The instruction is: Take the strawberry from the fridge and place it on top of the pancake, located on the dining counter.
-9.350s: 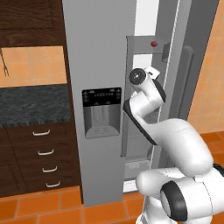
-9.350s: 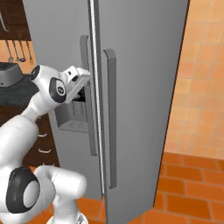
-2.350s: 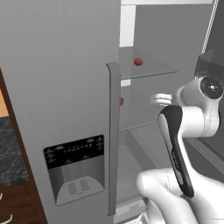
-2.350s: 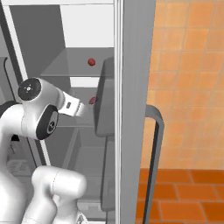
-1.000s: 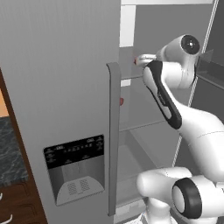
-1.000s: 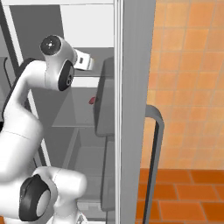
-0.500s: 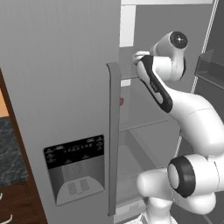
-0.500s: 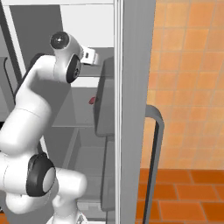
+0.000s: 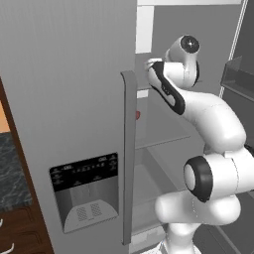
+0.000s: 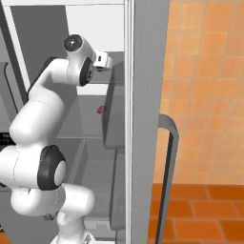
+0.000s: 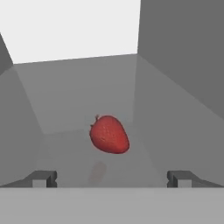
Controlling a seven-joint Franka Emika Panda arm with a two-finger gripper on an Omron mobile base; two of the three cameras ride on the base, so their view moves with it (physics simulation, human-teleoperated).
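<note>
From the left base view, the fridge (image 9: 69, 99) stands with its left door closed, its long vertical handle (image 9: 129, 158) and black dispenser panel (image 9: 85, 191) facing the camera. The white arm (image 9: 208, 119) rises past the open right side and bends at the top, so that its hand reaches in behind the edge of the closed door at upper-shelf height. A small red object (image 9: 138, 115) peeks out just beside the handle on a lower shelf; what it is cannot be told from here.

Seen in the right base view, the arm (image 10: 43, 119) curls up from the lower left and points its hand (image 10: 101, 60) toward the fridge interior, near the open door's edge (image 10: 143, 119). A small red object (image 10: 100, 109) lies on a shelf below the hand, well apart from it.

Looking along the gripper (image 11: 112, 178) in the hand view, the strawberry (image 11: 109, 134) lies on a grey fridge shelf (image 11: 78, 109), straight ahead and roughly centred between the two finger tips (image 11: 43, 178). The fingers stand wide apart, with nothing between them, and the berry lies beyond them, untouched.
</note>
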